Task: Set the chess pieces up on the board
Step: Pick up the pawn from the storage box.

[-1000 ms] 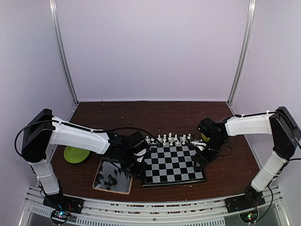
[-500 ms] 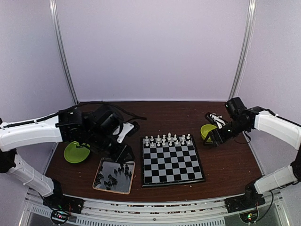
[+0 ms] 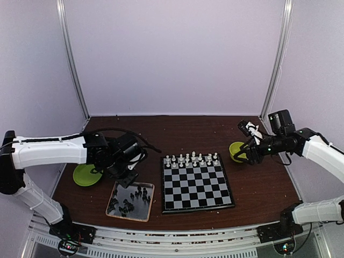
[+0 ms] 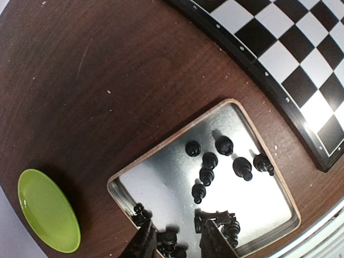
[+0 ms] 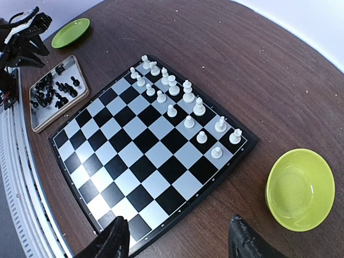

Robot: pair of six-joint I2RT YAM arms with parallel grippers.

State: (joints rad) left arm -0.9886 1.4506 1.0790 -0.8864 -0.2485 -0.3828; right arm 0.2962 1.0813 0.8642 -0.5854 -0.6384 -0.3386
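The flat black-and-silver checked chessboard (image 3: 196,189) lies at the middle of the dark wooden worktop (image 3: 204,131). The tiny white chess pieces (image 3: 191,159) stand in two rows along its 12 o'clock edge. That side looks finished, while the two rows at the 6 o'clock edge are bare.

The glossy black chess pieces (image 4: 207,174) are all loose in the shiny rectangular metal tray (image 4: 156,185), just beside the board at its 9 o'clock side. Some are tipped over and some are clustered. A flat lime-green plate (image 4: 48,209) sits at 10 o'clock from the tray, and a lime-green bowl (image 5: 300,188) at 2 o'clock from the board.

The left gripper (image 4: 177,231) hangs over the tray. Its jaws are parted and grip nothing, with black pieces lying below the gap. The right gripper (image 5: 177,223) hovers high beside the bowl, its jaws spread wide and empty.

The step in hand seems to be fetching the first black piece. Next, the left arm should drop onto one piece that stands apart from the others and close gently on it. It should then carry the piece to the board's nearest row and set it upright.
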